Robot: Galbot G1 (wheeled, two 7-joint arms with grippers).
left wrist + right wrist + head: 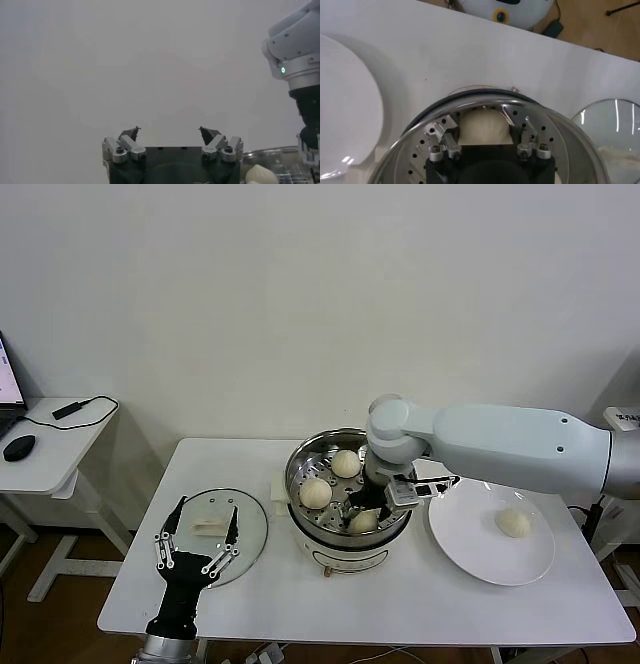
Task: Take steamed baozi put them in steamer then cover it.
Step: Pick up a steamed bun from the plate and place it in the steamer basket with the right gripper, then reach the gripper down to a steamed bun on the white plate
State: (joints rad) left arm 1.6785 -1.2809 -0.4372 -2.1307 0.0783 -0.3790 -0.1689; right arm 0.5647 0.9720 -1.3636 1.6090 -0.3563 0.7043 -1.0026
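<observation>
The steamer (298, 461) stands mid-table with three baozi inside (346, 463) (315, 492) (363, 521). My right gripper (367, 509) reaches down into it, open, its fingers on either side of the nearest baozi (484, 127), which rests on the perforated floor (417, 150). Another baozi (514, 522) lies on the white plate (470, 549) to the right. The glass cover (252, 519) lies flat on the table to the left, white handle (210, 528) up. My left gripper (207, 507) hovers open above the cover, holding nothing (168, 131).
A side desk (45, 459) with a mouse and cable stands at the far left. The steamer's white base (345, 559) faces the front table edge. The right arm (500, 446) spans over the plate's rear.
</observation>
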